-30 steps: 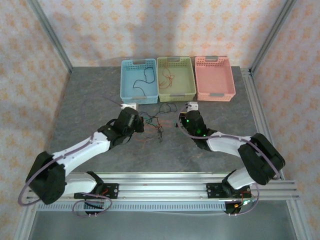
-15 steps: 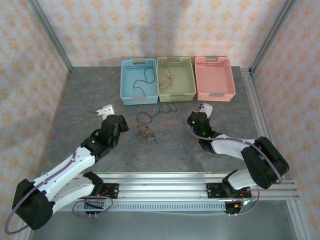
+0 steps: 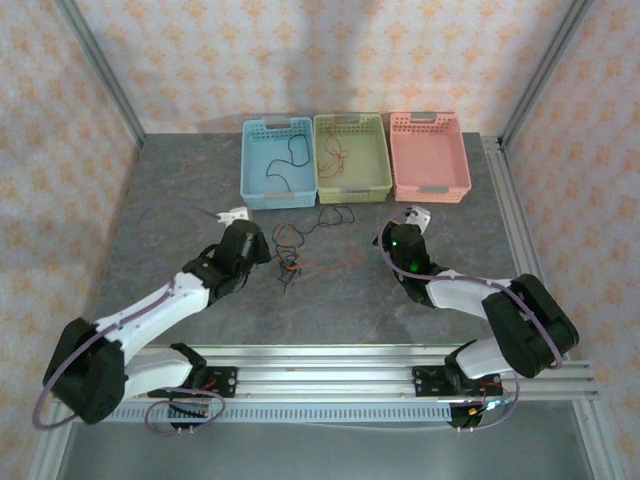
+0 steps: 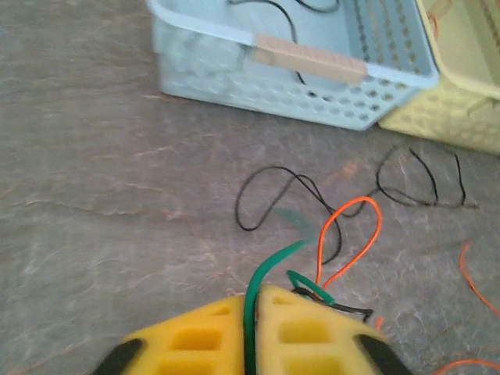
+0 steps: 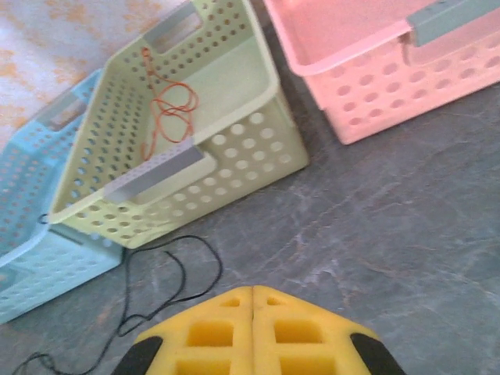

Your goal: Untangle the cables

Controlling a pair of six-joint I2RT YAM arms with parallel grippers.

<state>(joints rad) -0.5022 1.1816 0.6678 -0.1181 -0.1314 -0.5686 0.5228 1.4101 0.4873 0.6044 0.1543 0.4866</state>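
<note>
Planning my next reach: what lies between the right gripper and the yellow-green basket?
Right wrist view: a loose black cable loops on the table between the right gripper and the yellow-green basket; the stretch is otherwise bare.

A row of baskets blocks the far side: blue basket [image 3: 278,163], green basket [image 3: 351,157] and pink basket [image 3: 429,156], set close side by side. The cables [image 3: 290,262] sprawl on the counter [image 3: 180,190] between my left hand [image 3: 265,249] and right hand [image 3: 386,237], with one black loop [image 3: 335,215] just near the green basket. Bare counter lies open left of my left hand and right of my right.
</note>
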